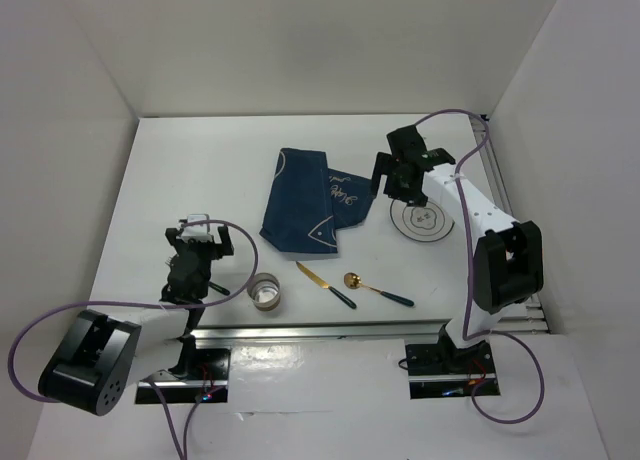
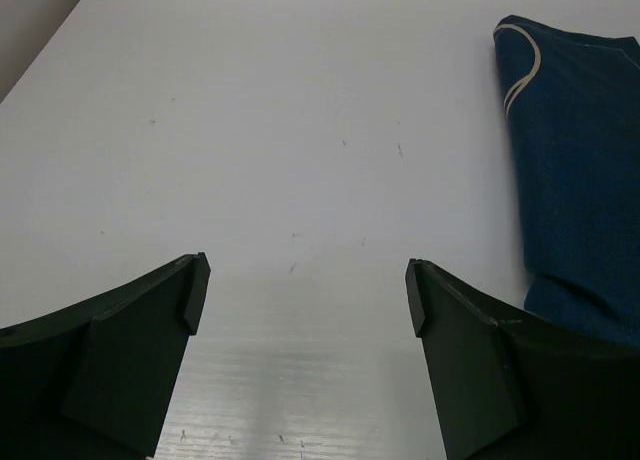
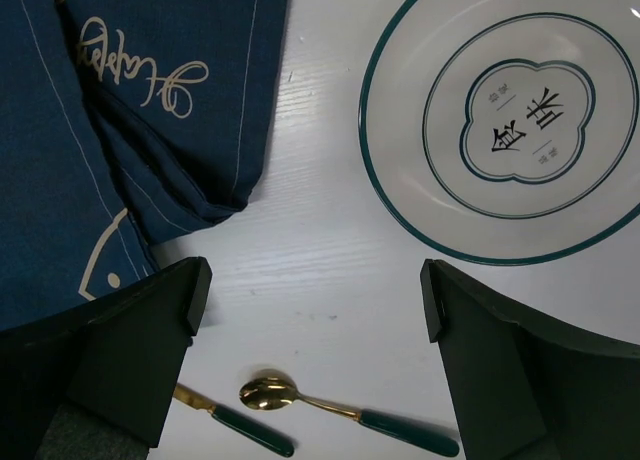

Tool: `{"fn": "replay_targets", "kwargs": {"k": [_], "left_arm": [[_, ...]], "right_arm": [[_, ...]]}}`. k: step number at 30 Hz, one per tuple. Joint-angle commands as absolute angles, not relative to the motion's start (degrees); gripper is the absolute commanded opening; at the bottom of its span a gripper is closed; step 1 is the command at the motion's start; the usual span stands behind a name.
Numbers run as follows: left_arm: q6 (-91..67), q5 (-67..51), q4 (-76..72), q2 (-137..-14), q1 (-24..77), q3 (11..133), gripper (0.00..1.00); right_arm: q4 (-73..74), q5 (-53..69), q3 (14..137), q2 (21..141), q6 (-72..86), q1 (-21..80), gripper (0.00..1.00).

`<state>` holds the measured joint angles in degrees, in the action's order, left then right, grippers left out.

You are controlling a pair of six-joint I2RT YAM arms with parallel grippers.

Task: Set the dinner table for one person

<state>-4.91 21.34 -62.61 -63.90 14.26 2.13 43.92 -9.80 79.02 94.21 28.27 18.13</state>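
Hovering with its jaws spread wide and nothing between them, the right gripper (image 3: 312, 300) hangs over the bare strip between the blue mat (image 3: 120, 130) and the plate (image 3: 510, 120). The left gripper (image 2: 305, 290) is just as wide open and empty, low over a bare patch of the table (image 1: 180, 170), which is the big white surface under everything. So honestly nothing looks set yet: the mat lies folded over itself and rumpled in the middle, and the plate sits to its right, apart from it. My guess is we're at step one, getting that mat flat. That'd mean pinching a loose edge or corner of the cloth, which is fiddly with fabric lying this flat, and maybe the other arm pinning it. Things to watch: the knife (image 1: 325, 285) and spoon (image 1: 375, 288) lie side by side, close to the mat's near edge, so spreading it that way could drag or bury them. The small cup (image 1: 266, 292) stands near the metal rail (image 1: 350, 328), just beside the left arm, and is easy to bump.
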Motion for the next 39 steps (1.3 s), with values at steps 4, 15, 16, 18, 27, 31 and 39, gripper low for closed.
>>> {"fn": "replay_targets", "kwargs": {"k": [4, 15, 16, 18, 27, 31, 39], "left_arm": [[-5.8, 23.1, -33.1, -58.1, 17.0, 18.1, 0.99], [-24.1, 37.2, 31.3, -82.3, 22.1, 68.5, 0.99], [-24.7, 37.3, 33.2, -83.1, 22.1, 71.3, 0.99], [-15.6, 26.0, 33.8, -85.9, 22.1, 73.8, 0.99], [-14.7, 23.6, 32.5, -85.4, 32.2, 75.9, 0.99], [-11.2, 28.2, 27.9, -84.9, 39.1, 73.6, 0.99], [-15.4, 24.8, 25.4, -91.1, 43.4, 74.0, 0.99]], "right_arm": [[41.0, -9.8, 76.7, 89.8, 28.3, 18.5, 1.00], [42.7, -14.4, 75.2, 88.8, 28.3, 19.5, 1.00], [42.7, -15.0, 75.1, 88.8, 28.3, 19.5, 1.00], [43.2, -15.7, 74.5, 88.2, 28.8, 19.5, 1.00], [43.0, -16.6, 72.8, 87.0, 28.3, 19.5, 1.00], [43.0, -17.8, 72.8, 86.0, 28.3, 19.5, 1.00], [45.0, -23.1, 71.7, 84.2, 32.0, 19.5, 1.00]]}}
